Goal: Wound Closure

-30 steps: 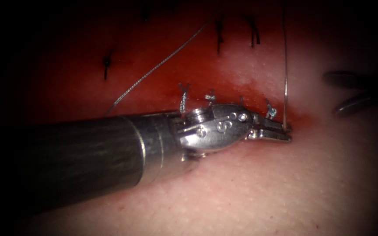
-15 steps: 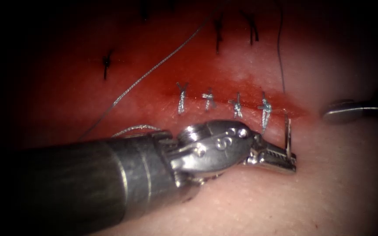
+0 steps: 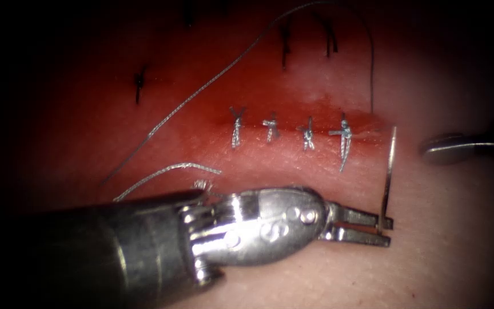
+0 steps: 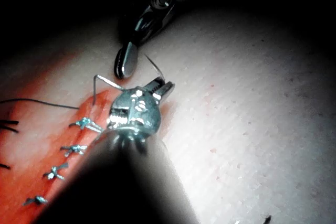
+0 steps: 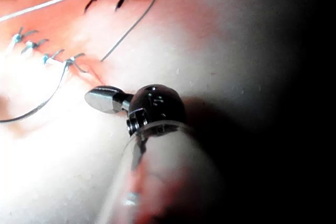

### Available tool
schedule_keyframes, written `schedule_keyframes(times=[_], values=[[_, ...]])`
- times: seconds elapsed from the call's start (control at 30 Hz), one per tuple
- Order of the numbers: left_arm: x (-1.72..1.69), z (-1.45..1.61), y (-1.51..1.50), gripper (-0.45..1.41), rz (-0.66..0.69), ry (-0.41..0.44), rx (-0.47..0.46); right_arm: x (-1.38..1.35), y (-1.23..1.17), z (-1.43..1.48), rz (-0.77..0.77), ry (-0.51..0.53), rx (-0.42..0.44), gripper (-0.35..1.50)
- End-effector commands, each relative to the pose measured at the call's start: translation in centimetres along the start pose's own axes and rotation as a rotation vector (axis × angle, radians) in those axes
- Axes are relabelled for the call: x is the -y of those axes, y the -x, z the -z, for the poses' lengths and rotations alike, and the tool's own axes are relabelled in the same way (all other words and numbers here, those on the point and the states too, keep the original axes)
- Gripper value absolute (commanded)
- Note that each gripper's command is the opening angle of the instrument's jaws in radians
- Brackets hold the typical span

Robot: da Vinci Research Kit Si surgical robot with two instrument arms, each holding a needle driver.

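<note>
Two claws, needle clear of tissue (image 3: 293, 263).
Left claw (image 3: 385, 228) open around needle (image 3: 389, 171) near its end; right claw (image 3: 447, 149) holds nothing, closed.

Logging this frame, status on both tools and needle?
Left tool open around needle near one end, clear of tissue. Right tool right of cut, holding nothing.

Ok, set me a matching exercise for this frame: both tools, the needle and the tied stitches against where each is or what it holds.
Things:
1. left tool
2. right tool
3. needle
4. tied stitches

States:
A. in a row across the cut
B. jaws open around the needle near one end
C. right of the cut, holding nothing
D. standing up from the jaws, right of the last stitch, apparently clear of the tissue

Pairs: 1-B, 2-C, 3-D, 4-A
</note>
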Motion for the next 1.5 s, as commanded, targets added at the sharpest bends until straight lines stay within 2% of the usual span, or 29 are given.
schedule_keyframes(times=[0.03, 0.1, 0.13, 0.2, 0.23, 0.33, 0.47, 0.5, 0.57, 0.6, 0.63, 0.67, 0.7, 0.87, 0.97, 1.1, 1.33, 1.5], values=[[0.09, -0.06, 0.02, -0.45, -0.025, -0.020, 0.016, -0.01, -0.03, -0.12, -0.028, -0.004, -0.005, 0.15], [0.17, -0.05, 0.01, -0.45, -0.060, -0.056, 0.023, 0.00, -0.05, -0.14, -0.048, -0.004, -0.008, 0.32], [0.21, -0.04, 0.01, -0.45, -0.077, -0.071, 0.021, 0.00, -0.05, -0.15, -0.049, -0.003, -0.009, 0.32], [0.35, 0.01, 0.01, -0.45, -0.106, -0.118, 0.024, 0.01, -0.06, -0.13, -0.055, -0.008, -0.006, -0.08], [0.39, 0.03, 0.02, -0.45, -0.111, -0.130, 0.028, 0.01, -0.05, -0.11, -0.060, -0.018, 0.000, -0.35], [0.61, 0.10, 0.04, -0.45, -0.150, -0.201, 0.038, 0.02, -0.04, -0.07, -0.065, -0.051, -0.005, -0.35], [0.83, 0.16, 0.10, -0.45, -0.163, -0.280, 0.024, 0.00, -0.09, -0.08, -0.071, -0.068, -0.062, -0.35], [0.83, 0.16, 0.11, -0.45, -0.163, -0.280, 0.024, 0.00, -0.10, -0.08, -0.072, -0.068, -0.069, -0.28], [0.80, 0.13, 0.14, -0.45, -0.183, -0.279, 0.028, -0.01, -0.14, -0.08, -0.091, -0.052, -0.087, 0.32], [0.78, 0.12, 0.16, -0.45, -0.191, -0.280, 0.033, -0.01, -0.17, -0.08, -0.106, -0.044, -0.099, 0.56], [0.73, 0.07, 0.21, -0.45, -0.215, -0.285, 0.042, -0.02, -0.25, -0.08, -0.164, -0.028, -0.122, 0.89], [0.69, 0.03, 0.25, -0.45, -0.226, -0.287, 0.049, -0.02, -0.28, -0.08, -0.204, -0.019, -0.131, 1.08], [0.65, 0.00, 0.29, -0.45, -0.236, -0.289, 0.055, -0.02, -0.32, -0.08, -0.244, -0.010, -0.138, 1.16], [0.48, -0.18, 0.54, -0.45, -0.319, -0.317, 0.094, 0.00, -0.40, -0.17, -0.362, 0.008, -0.162, 1.11], [0.41, -0.25, 0.60, -0.45, -0.345, -0.352, 0.116, -0.01, -0.41, -0.25, -0.376, 0.074, -0.164, 1.13], [0.32, -0.32, 0.61, -0.45, -0.375, -0.382, 0.144, -0.01, -0.37, -0.33, -0.378, 0.161, -0.144, 1.09], [0.27, -0.35, 0.58, -0.45, -0.394, -0.400, 0.172, 0.01, -0.34, -0.42, -0.383, 0.231, -0.131, 1.06], [0.25, -0.36, 0.58, -0.45, -0.389, -0.407, 0.183, 0.04, -0.34, -0.53, -0.390, 0.321, -0.139, 1.13]])
